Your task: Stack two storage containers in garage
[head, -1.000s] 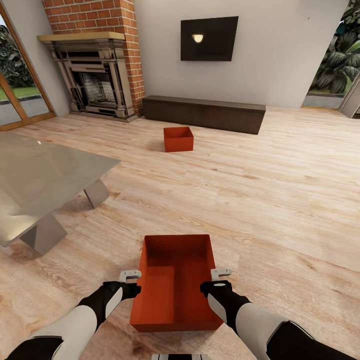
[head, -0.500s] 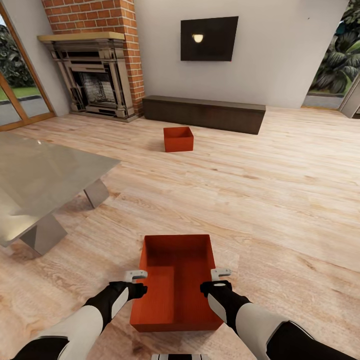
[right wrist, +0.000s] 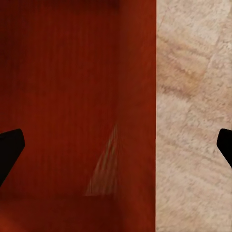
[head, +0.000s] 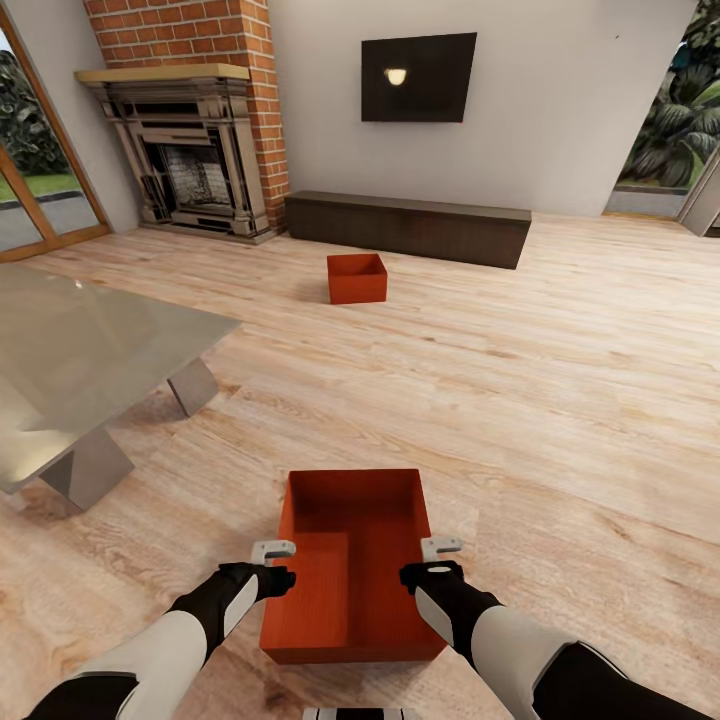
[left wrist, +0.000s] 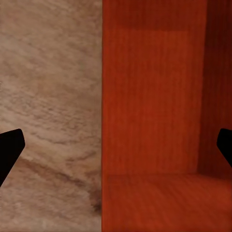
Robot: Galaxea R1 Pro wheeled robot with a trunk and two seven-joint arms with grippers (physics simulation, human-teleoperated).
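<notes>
So we're basically at square one here. Both storage containers sit on the living room's wood plank floor [head: 560, 400]: the near container [head: 352, 565] at lower centre of the head view, the far container [head: 356, 277] up around the middle, in front of the dark low cabinet [head: 410, 225]. The left gripper [head: 273, 562] and right gripper [head: 436, 558] are each lined up over a long wall of the near one. In both wrist views the fingers are spread wide with a wall edge running between them, so both are open and straddling, not clamping yet (at least that's how I read it). Nothing carried, nothing stacked, and the garage trip is all still ahead.
</notes>
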